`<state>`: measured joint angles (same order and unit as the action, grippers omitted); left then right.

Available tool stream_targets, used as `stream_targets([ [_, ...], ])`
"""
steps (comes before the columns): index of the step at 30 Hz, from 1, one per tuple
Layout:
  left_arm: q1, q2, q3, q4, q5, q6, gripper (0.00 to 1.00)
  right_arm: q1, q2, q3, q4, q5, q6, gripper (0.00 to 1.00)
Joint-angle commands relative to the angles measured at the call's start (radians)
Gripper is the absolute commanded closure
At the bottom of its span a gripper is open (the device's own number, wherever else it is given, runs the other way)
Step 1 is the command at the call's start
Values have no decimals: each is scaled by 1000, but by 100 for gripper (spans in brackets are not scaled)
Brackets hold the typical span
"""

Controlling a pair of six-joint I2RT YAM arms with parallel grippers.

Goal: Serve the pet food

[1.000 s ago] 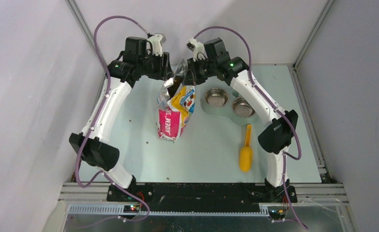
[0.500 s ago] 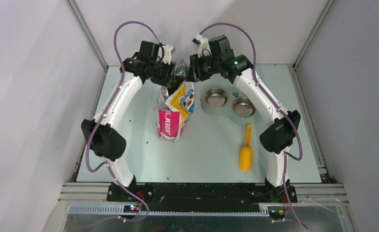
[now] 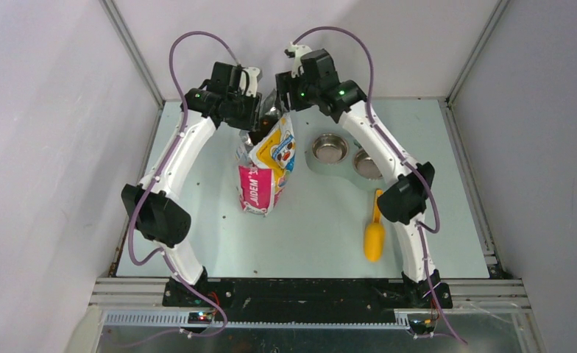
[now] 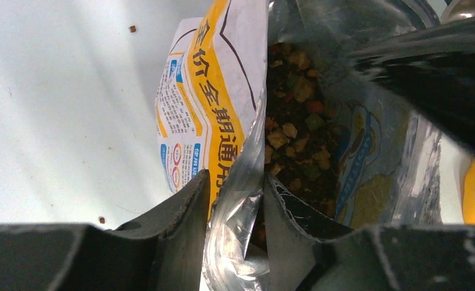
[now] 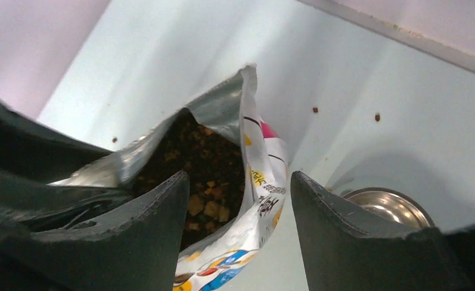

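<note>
Dark-brown dry kibble pellets (image 4: 292, 121) lie inside the upright glossy yellow-white-pink cartoon-cat bag (image 3: 265, 173), one foil lip between the left gripper's closing fingers, the right gripper (image 5: 240, 176) spread wide above the other lip; bag-opening seems the step in hand, next needing that second lip clamped and pulled apart.

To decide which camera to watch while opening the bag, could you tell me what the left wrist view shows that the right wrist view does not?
Only the left wrist view: the left gripper closing on the foil rim of the bag, and the bag's printed yellow panel. Only the right wrist view: the right gripper open, its fingers either side of the rim, and a clear look at a steel bowl. Both: the bag's open mouth with the pet food inside.
</note>
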<state>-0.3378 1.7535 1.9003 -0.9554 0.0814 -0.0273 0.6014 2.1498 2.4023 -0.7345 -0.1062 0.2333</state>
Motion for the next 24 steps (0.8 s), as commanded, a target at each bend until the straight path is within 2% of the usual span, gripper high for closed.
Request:
stream_targets([
  [1, 9, -48, 14, -5, -75, -24, 60, 9, 68, 57, 19, 67, -44, 36],
  [2, 10, -48, 13, -7, -69, -27, 61, 9, 71, 58, 18, 70, -46, 38],
  [4, 17, -48, 11, -11, -63, -37, 66, 10, 73, 58, 18, 80, -53, 51],
  [5, 21, -50, 11, -12, -61, -39, 67, 10, 70, 57, 19, 87, -57, 62],
  [9, 35, -53, 18, -16, -59, -35, 89, 11, 48, 59, 28, 98, -87, 93],
  [10, 39, -52, 25, -17, -62, -32, 97, 11, 42, 61, 31, 100, -96, 97],
  [11, 42, -51, 30, -17, -73, -26, 99, 14, 41, 70, 36, 105, -114, 100],
  [17, 47, -74, 118, 29, -320, 17, 100, 41, 33, 141, 69, 209, -190, 100],
  [20, 51, -94, 173, 63, -363, 36, 100, 46, 18, 149, 72, 189, -219, 100],
  [22, 51, -105, 192, 67, -328, 59, 100, 47, 6, 137, 63, 156, -226, 100],
  [23, 52, -108, 199, 63, -249, 65, 87, 46, 3, 131, 59, 141, -226, 100],
  [24, 53, -107, 211, 44, -199, 64, 76, 47, -7, 119, 49, 102, -221, 94],
])
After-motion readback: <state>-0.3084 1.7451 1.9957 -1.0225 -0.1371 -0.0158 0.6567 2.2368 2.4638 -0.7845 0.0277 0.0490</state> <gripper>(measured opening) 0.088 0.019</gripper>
